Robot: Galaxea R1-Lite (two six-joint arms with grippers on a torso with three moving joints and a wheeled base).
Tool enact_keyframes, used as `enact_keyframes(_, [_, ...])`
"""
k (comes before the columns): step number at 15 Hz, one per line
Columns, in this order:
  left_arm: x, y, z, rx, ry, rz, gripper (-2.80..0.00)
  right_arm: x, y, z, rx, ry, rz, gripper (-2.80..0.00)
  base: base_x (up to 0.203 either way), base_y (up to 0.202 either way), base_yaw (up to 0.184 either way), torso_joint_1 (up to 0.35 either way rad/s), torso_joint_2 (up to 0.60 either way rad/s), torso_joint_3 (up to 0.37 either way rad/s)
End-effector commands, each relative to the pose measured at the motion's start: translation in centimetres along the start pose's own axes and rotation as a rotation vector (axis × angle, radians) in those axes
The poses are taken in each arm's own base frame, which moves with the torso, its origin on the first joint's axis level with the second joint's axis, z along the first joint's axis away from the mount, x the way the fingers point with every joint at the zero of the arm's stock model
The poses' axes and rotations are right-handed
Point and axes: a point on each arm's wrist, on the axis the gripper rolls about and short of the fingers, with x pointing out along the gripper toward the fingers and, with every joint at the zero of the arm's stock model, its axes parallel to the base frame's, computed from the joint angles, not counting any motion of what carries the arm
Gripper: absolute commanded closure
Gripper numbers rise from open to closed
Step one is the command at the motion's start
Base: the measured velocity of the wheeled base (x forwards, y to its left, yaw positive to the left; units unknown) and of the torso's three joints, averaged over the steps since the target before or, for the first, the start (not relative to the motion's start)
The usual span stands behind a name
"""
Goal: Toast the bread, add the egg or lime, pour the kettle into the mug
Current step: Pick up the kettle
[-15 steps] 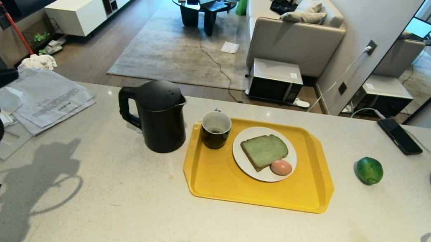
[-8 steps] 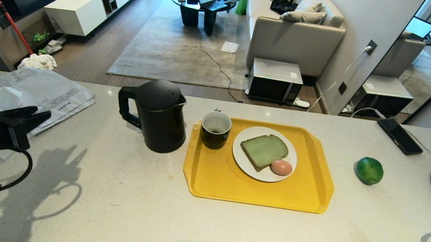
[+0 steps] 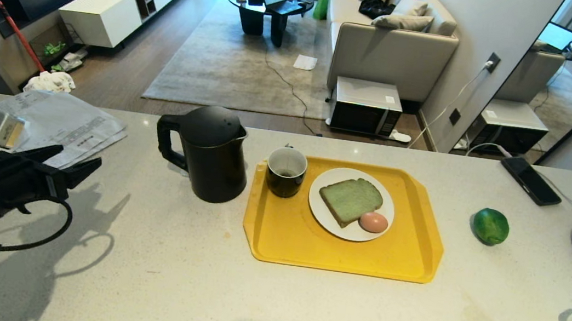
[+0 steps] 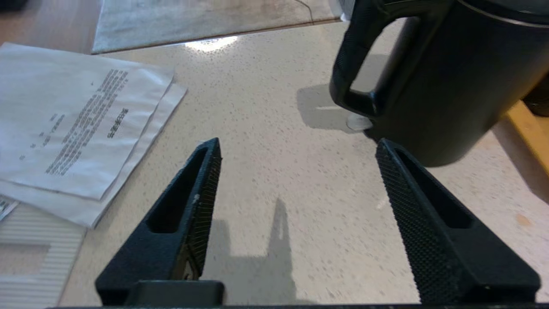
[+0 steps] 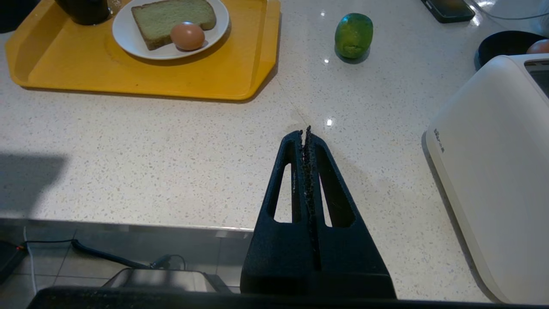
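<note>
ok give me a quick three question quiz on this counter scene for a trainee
1. True or false: the egg lies on the white plate beside the bread.
2. Which thing stands on the yellow tray next to the plate? A the kettle, B the mug, C the lime
3. Fill in: the left gripper is open and points toward the handle of the ____.

Key
1. True.
2. B: the mug is on the tray; the kettle stands off it to the left and the lime lies on the counter to its right.
3. Kettle. The right gripper is shut over the bare counter near the front edge.
</note>
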Motion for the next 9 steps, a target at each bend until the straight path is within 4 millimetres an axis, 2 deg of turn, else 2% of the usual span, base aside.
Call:
enact_keyframes(1, [3.4,1.4,-2.2,0.005,0.006,-0.005,-2.80,0.0,0.0,0.0,0.000,0.000,0.000,0.00,0.000,0.000,0.000,0.000,0.00,0.000])
enact_keyframes(5, [7.2,3.0,-3.3,0.035,-0.032,-0.009,-2.80,0.0,0.0,0.0,0.000,0.000,0.000,0.00,0.000,0.000,0.000,0.000,0.00,0.000])
enact_keyframes(9, [9.6,2.0,-4.4,0.031,-0.034,-0.056,-2.80,0.0,0.0,0.0,0.000,0.000,0.000,0.00,0.000,0.000,0.000,0.000,0.00,0.000])
